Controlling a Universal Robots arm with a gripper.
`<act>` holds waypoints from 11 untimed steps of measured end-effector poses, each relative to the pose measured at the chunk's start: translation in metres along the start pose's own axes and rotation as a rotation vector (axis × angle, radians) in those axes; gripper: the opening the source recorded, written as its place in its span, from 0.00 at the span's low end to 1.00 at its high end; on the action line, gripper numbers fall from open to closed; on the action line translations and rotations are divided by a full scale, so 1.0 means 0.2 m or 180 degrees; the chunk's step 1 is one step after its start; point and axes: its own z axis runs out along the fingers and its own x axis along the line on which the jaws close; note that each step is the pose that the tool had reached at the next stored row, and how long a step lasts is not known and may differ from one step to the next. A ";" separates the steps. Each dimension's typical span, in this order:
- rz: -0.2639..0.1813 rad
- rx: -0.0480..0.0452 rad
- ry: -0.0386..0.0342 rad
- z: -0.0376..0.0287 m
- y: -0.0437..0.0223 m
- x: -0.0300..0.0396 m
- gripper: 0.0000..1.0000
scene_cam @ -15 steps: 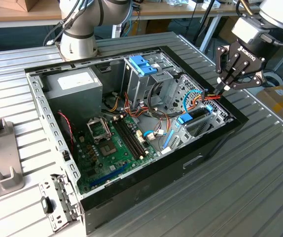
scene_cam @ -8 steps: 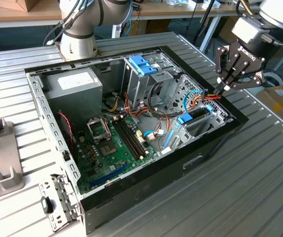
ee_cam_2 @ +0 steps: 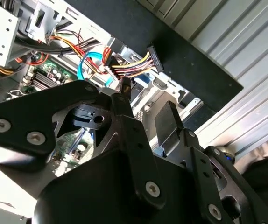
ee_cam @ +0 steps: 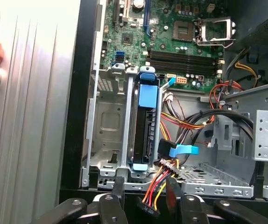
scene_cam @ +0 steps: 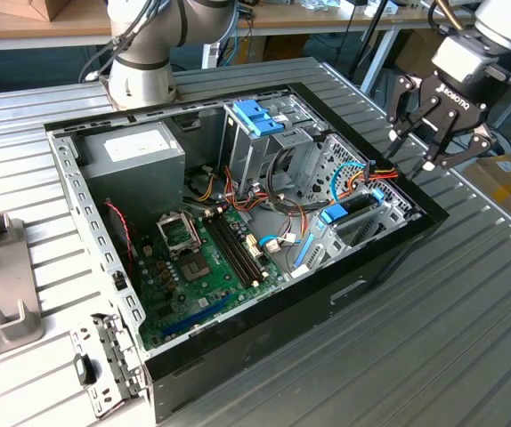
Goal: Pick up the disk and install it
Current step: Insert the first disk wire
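I am hovering the spread, empty tool (scene_cam: 440, 135) at the case's edge above the dark grey disk with blue bracket (ee_cam: 143, 123), already seated; cables need care.

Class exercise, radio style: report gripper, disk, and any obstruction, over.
Gripper open, empty, above case edge. Disk upright in drive cage slot, blue bracket on. Loose power cable bundle between gripper and disk.

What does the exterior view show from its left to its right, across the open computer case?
Grey power supply box with white label → green motherboard → disk, standing dark drive with light blue bracket → black gripper at the case's right edge.
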 end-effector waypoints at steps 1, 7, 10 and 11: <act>-0.0031 -0.0001 0.0002 0.001 -0.001 0.000 0.48; -0.0290 -0.0014 0.0019 0.003 -0.007 0.001 0.48; -0.0497 -0.0024 0.0034 0.007 -0.015 0.002 0.48; -0.0520 -0.0025 0.0036 0.009 -0.020 0.003 0.48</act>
